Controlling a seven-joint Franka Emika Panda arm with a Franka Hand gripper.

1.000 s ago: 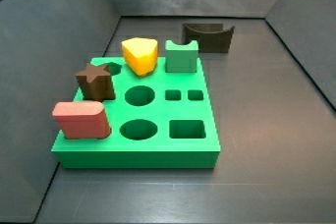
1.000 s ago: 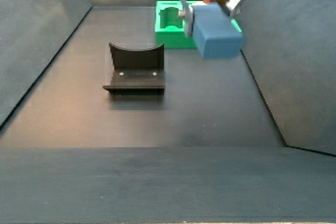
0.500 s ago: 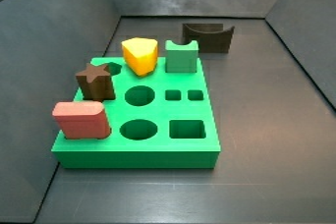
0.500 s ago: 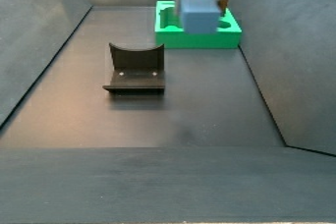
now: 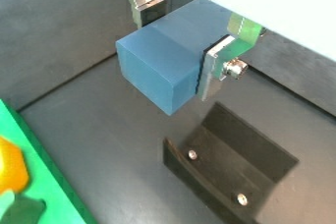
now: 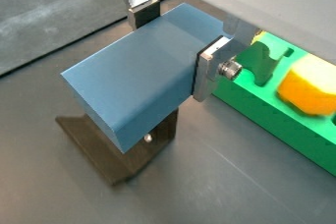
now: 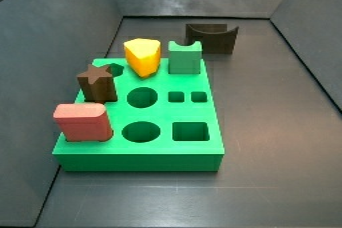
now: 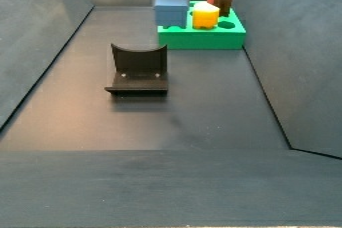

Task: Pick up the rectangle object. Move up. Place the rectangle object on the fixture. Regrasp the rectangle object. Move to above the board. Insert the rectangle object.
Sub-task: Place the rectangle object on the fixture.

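Dark grey floor with sloped grey walls all round, like a shallow bin. The gripper (image 5: 182, 33) is up in the air with its silver fingers (image 5: 219, 56) clamped on opposite faces of the blue block (image 5: 167, 55), so the block sits right between the pads, well off the floor. In a side view the blue block (image 8: 170, 2) hangs high near the back of the bin.

My read: pickup is done and this is the carry toward the fixture (image 5: 235, 164), which sits below the fingers in both wrist views, notch empty. Next move probably needs the block lined up over that notch, then lowered straight down before letting go.

The green board (image 7: 144, 112) holds a red block (image 7: 83, 122), a brown star (image 7: 95, 80), a yellow piece (image 7: 140, 56) and a green block (image 7: 185, 58); several cut-outs are still empty.
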